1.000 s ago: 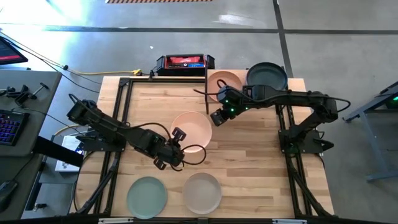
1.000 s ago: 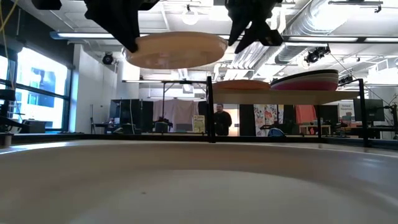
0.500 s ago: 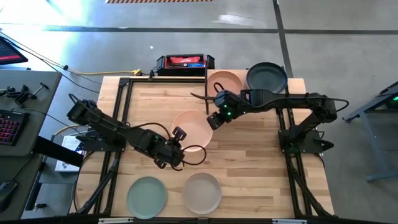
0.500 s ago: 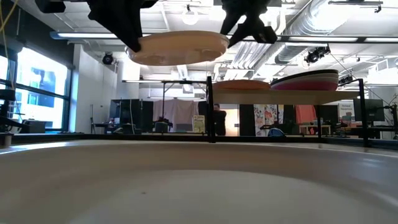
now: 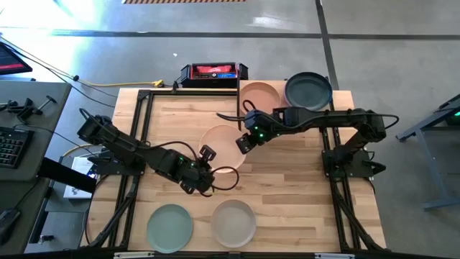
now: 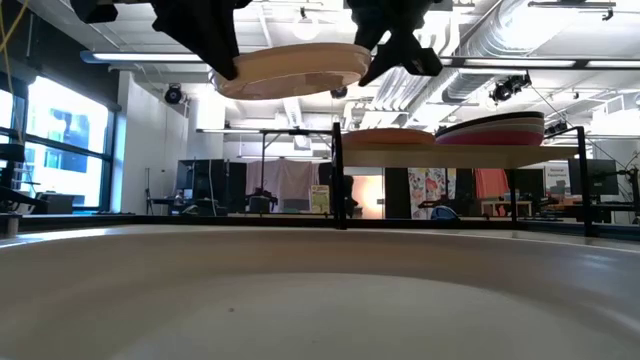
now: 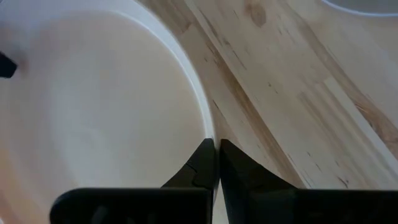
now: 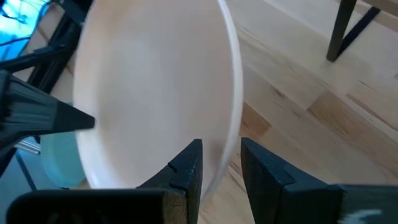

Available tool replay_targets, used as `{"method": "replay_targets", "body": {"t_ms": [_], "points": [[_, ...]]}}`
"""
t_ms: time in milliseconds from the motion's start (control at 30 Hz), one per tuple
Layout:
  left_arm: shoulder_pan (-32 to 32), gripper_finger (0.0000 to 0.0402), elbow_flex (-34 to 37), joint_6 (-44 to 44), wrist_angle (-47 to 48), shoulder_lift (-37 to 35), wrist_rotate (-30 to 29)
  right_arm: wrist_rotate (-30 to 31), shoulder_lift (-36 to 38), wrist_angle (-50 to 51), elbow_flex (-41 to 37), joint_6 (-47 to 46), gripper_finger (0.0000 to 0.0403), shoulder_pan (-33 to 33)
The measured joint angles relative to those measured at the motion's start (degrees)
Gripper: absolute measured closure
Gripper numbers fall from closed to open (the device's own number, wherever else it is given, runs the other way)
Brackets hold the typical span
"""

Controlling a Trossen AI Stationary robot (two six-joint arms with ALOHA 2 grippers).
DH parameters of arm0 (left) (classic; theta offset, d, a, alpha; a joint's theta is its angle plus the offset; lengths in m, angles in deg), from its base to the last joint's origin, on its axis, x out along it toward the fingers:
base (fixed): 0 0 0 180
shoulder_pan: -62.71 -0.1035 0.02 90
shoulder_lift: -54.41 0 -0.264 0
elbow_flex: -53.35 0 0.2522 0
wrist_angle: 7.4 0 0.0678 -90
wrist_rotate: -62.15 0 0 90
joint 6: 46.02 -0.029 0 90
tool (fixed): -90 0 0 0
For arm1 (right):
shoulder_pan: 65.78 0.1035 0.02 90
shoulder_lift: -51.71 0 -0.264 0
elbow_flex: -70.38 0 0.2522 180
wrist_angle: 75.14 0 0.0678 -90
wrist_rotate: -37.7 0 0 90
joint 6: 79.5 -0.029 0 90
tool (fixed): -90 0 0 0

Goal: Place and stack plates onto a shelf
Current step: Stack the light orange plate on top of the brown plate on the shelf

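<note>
The peach plate (image 5: 220,146) is in the air over the table's middle, also seen from the side in the low view (image 6: 290,70). My left gripper (image 5: 204,171) is at its near-left rim, shut on it. My right gripper (image 5: 243,141) is open at the far-right rim, one finger above the plate and one below (image 8: 221,149). The shelf (image 6: 440,153) stands at the far right edge and carries a tan plate (image 5: 259,96) and a charcoal plate (image 5: 308,90) that tops a stack. A sage green plate (image 5: 169,226) and a white-grey plate (image 5: 233,221) lie flat near the near edge. My left gripper (image 7: 216,144) pinches the peach plate's rim (image 7: 208,124) between its two fingers, coming steeply down from the table's left. The plate is lifted clear and lies almost flat. My right gripper's fingers (image 8: 186,163) straddle the opposite rim (image 8: 237,106); I cannot tell whether they touch it.
A black-and-red box (image 5: 213,72) sits at the far edge, left of the shelf. A black shelf post (image 6: 338,175) stands just below and beyond the raised plate. Black frame rails (image 5: 141,122) run along the table's left and right sides. Bare planks lie between the raised plate and the near plates.
My right gripper has moved toward the table's left and slightly nearer, closing in on the raised plate until its open fingers stand around the far-right rim. The plate has risen a little in my left gripper's hold.
</note>
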Motion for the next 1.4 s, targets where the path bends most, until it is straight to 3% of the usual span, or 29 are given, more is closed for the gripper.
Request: {"method": "replay_targets", "body": {"t_ms": [100,300,600,967,1167,1400], "points": [[0.00,0.0401,0.00,0.01,0.00,0.00,0.00,0.00,0.00,0.02,0.00,0.00,0.0325,0.00],[0.00,0.0392,-0.05,0.03,-0.75,0.00,-0.14,1.02,0.02,0.00,0.00,1.02,0.0395,-0.06],[-0.64,0.0375,-0.07,6.62,-1.33,0.00,0.29,1.49,0.02,0.02,0.00,0.60,0.0399,-0.04],[-3.93,0.0315,-0.07,21.17,-1.40,0.00,11.70,1.22,0.02,0.02,0.00,0.12,0.0402,-0.02],[-4.15,0.0281,-0.07,27.05,-1.44,0.00,11.66,1.22,0.02,0.82,0.00,0.11,0.0402,-0.17],[-4.17,0.0277,-1.17,30.86,-0.91,-0.74,10.08,0.92,0.07,3.05,0.00,1.07,0.0403,-2.05]]}}
